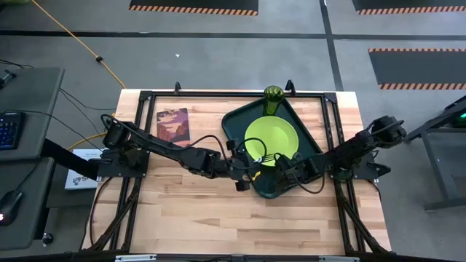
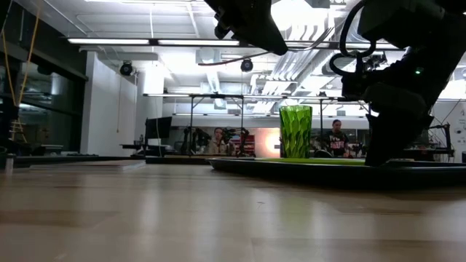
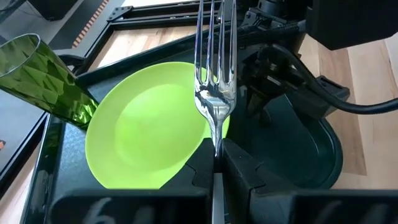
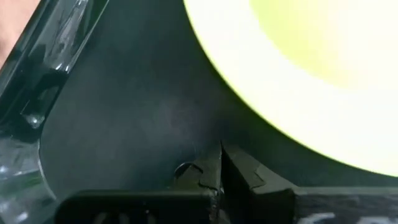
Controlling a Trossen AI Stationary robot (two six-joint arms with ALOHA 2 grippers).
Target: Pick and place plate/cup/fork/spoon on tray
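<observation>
Fork (image 3: 216, 74) tines stand straight out ahead of my left claw (image 3: 216, 163), whose fingers are clamped on its neck; only the left wrist view shows this clearly, and the handle is hidden from me there. Just beyond the tines lies the plate (image 3: 146, 127), flat inside the tray (image 3: 311, 155), and farther off past the plate's far edge stands the cup (image 3: 46, 78).

From the high view I see the same left claw (image 1: 247, 177) at the tray's (image 1: 237, 120) near edge, with the right claw (image 1: 285, 169) just beside it, the right one low by the plate's (image 1: 271, 137) near rim, the left one held well above it. The cup (image 1: 273, 95) sits at the tray's far corner, well beyond both claws. A maroon book (image 1: 172, 124) lies on the surface (image 1: 204, 211) to the outer side of the left arm, apart from the tray.

The right wrist view gives me what no other does: the right claw's fingers (image 4: 239, 171) pressed together with nothing between them, down against the dark tray (image 4: 124, 112) floor, the plate (image 4: 298, 68) edge just ahead.

The low view shows the cup (image 2: 295, 132) upright on the tray (image 2: 306, 169), behind the dark arm. I cannot find the spoon anywhere.
</observation>
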